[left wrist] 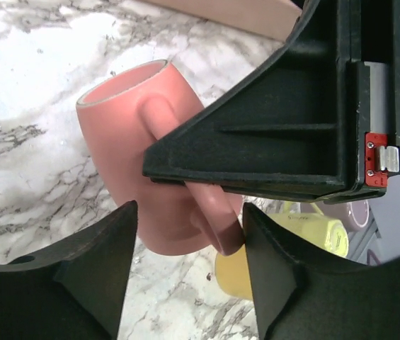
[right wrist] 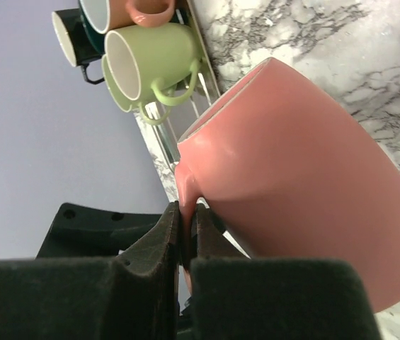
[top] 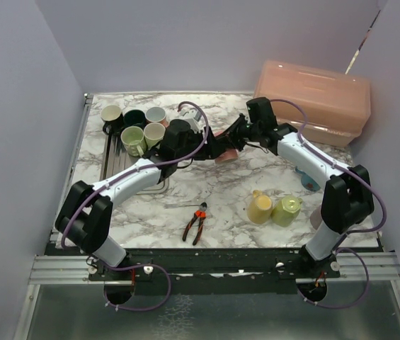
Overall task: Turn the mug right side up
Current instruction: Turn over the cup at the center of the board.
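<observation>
R gripper (right wrist: 185, 212) clamped tight on handle (right wrist: 187, 185) of pink mug (right wrist: 292, 177), fingers pinched flat together w/ handle between. L gripper (left wrist: 189, 237) jaws apart, straddling mug's closed end + handle. L fingers (left wrist: 107, 269) right up against mug on both sides, can't tell if actually squeezing. Mug tilted, roughly on its side between the two grippers, mouth pointing toward L-rear side. Lifted clear of marble table (top: 221, 191). Mid-table, rear half in top view.

Further out:
- Dish rack (top: 109, 170) at L rear, cluster of mugs on it, light green mug (top: 133, 139) nearest front.
- Pink lidded bin (top: 313, 99) at R rear corner.
- Yellow mug (top: 259, 207) + green mug (top: 286, 210) on their sides, just beside each other, R front.
- Pliers (top: 196, 223) w/ red grips near front centre, well apart from pink mug.
</observation>
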You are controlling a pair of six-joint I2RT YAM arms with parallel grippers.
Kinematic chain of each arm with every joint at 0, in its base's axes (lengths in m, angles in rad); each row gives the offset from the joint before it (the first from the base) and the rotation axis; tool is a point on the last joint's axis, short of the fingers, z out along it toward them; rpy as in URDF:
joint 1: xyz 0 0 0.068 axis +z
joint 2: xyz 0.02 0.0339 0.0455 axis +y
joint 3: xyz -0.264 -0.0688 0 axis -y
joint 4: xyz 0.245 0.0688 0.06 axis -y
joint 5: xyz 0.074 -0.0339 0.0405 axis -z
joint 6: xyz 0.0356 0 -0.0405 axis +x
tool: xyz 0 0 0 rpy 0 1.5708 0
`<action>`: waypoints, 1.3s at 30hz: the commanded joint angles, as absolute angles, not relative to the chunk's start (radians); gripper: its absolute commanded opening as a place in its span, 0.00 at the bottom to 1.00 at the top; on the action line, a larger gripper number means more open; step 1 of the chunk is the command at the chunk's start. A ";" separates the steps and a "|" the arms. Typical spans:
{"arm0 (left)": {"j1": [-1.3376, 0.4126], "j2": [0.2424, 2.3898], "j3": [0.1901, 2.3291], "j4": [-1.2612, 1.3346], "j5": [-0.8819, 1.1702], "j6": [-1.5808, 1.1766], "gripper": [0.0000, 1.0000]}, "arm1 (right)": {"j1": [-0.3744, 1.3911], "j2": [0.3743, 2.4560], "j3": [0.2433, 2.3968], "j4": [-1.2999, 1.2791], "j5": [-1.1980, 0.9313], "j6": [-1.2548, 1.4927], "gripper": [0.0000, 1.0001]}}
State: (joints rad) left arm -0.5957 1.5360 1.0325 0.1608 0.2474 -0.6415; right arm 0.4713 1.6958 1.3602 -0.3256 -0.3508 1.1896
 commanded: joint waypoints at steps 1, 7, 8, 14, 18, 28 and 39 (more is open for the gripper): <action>-0.624 1.559 1.088 0.043 0.146 -0.580 0.58 | 0.480 1.690 1.419 -0.322 -0.334 1.228 0.01; -0.641 1.613 1.147 0.002 0.124 -0.620 0.45 | 0.487 1.689 1.424 -0.317 -0.315 1.242 0.01; -0.643 1.625 1.160 -0.023 0.115 -0.624 0.43 | 0.488 1.692 1.429 -0.319 -0.314 1.243 0.00; -0.646 1.655 1.203 -0.087 0.084 -0.631 0.24 | 0.492 1.700 1.438 -0.339 -0.296 1.239 0.00; -0.644 1.655 1.215 -0.122 0.064 -0.568 0.00 | 0.492 1.692 1.432 -0.346 -0.274 1.213 0.01; -0.553 1.622 1.271 -0.156 0.242 -0.570 0.00 | 0.492 1.619 1.355 -0.354 -0.180 1.107 0.31; -0.307 1.534 1.327 -0.163 0.432 -0.714 0.00 | 0.492 1.454 1.277 -0.303 0.034 0.993 0.52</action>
